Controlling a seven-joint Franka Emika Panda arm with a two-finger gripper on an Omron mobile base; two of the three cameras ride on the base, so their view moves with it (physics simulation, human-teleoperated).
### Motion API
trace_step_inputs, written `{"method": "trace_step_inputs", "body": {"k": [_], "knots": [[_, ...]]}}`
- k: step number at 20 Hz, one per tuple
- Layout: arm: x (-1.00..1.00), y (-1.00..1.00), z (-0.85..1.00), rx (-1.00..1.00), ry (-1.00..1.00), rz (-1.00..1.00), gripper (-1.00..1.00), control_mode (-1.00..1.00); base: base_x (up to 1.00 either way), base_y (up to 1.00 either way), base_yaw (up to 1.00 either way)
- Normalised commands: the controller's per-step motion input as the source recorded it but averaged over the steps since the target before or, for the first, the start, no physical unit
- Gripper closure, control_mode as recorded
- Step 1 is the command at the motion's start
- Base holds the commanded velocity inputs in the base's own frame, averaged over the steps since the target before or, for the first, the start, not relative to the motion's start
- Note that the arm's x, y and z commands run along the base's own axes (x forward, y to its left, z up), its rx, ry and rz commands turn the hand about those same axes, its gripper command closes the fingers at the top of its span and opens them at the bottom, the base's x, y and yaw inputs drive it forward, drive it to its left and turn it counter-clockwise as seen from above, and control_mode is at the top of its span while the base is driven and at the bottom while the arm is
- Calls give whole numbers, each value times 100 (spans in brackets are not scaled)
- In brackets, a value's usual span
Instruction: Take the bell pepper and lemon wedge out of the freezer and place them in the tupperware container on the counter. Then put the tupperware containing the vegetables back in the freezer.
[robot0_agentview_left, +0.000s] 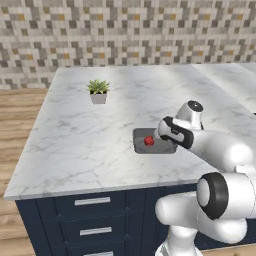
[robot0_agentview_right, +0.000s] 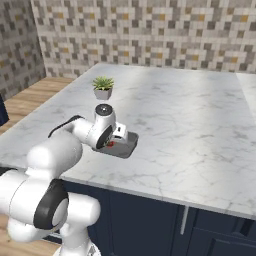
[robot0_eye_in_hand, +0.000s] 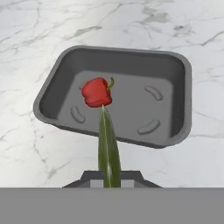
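Observation:
The dark grey tupperware container lies on the white marble counter, near its front edge. Inside it, towards the left of the hand view, sits the red bell pepper. My gripper hovers above the container's near rim, shut on the lemon wedge, a thin olive-green sliver whose tip points at the pepper. From the left base view the pepper shows in the tray just left of my hand. The freezer is out of view.
A small potted plant stands farther back on the counter, left of the tray. Navy drawers with silver handles run below the front edge. A mosaic tile wall closes off the back.

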Motion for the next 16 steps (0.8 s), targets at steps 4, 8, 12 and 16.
{"method": "trace_step_inputs", "body": {"k": [4, 8, 12, 16], "knots": [[54, 0, -50, 0, 0, 0, 100, -100, 0, 0, 0], [63, 0, -32, 0, 1, 0, 100, -100, 0, 0, 0], [64, 0, -21, 0, 2, 0, 100, -100, 0, 0, 0], [53, 0, -24, 0, 5, 0, 100, -100, 0, 0, 0]]}}
